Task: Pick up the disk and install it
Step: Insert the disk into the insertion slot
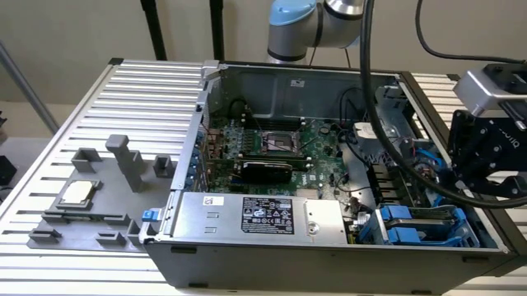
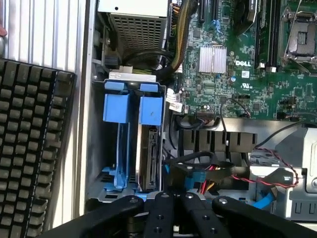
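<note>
1. The disk [image 2: 149, 158] stands on edge in one slot of the blue cage [image 2: 116, 106], off to the side of the gripper [image 1: 494, 166]. Its blue carrier tab sits level with the tab of the slot beside it.
2. The gripper hangs over that corner of the open computer case [image 1: 187, 179], apart from the disk. It is clenched.
3. Red, black and yellow cables [image 2: 233, 173] lie just beside the cage.
4. Further in, the green motherboard [image 1: 309, 148] covers the case floor, with a finned silver heatsink [image 2: 213, 59] on it.
5. The grey power supply [image 1: 255, 216] sits along the near wall, next to the cage.
6. Outside the case, on the exterior view's left, a grey fixture [image 1: 99, 216] rests on the slatted table [image 1: 148, 80] and carries a small square silver chip [image 1: 76, 192].
</note>
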{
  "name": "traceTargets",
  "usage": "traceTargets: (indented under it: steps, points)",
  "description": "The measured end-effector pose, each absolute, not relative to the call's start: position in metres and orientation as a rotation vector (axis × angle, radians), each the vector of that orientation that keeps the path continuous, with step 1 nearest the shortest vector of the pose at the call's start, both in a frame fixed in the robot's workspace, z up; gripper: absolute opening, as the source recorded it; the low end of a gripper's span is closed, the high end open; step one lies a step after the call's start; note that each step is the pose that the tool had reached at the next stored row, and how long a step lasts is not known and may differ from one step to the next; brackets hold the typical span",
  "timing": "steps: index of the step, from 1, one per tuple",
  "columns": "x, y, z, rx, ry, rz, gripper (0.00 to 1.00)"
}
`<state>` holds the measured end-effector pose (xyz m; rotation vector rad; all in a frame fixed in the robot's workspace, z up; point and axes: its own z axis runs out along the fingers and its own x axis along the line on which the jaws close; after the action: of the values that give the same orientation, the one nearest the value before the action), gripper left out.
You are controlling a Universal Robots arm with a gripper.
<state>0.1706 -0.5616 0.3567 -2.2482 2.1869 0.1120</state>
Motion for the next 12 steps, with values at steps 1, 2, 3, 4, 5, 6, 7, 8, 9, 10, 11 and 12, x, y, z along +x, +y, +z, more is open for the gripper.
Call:
traceTargets:
  steps: [1, 2, 3, 4, 5, 6, 7, 8, 9, 10, 11, 12]
  points:
    - [0.17, -0.559, 0.355, -2.248, 2.187, 0.112, 0.0]
    - [0.169, -0.557, 0.353, -2.249, 2.187, 0.112, 0.0]
    - [0.169, -0.554, 0.352, -2.249, 2.187, 0.112, 0.0]
    - [0.169, -0.551, 0.351, -2.249, 2.187, 0.111, 0.0]
    - [0.168, -0.549, 0.351, -2.249, 2.187, 0.11, 0.0]
    - [0.167, -0.547, 0.35, -2.249, 2.188, 0.11, 1.0]
    - [0.166, -0.546, 0.35, -2.25, 2.188, 0.11, 1.0]
    - [0.165, -0.545, 0.35, -2.25, 2.188, 0.11, 1.0]
    - [0.164, -0.545, 0.35, -2.25, 2.188, 0.109, 1.0]
    - [0.162, -0.544, 0.35, -2.25, 2.188, 0.11, 1.0]
    - [0.16, -0.544, 0.35, -2.25, 2.188, 0.11, 1.0]
    - [0.158, -0.544, 0.35, -2.25, 2.188, 0.109, 1.0]
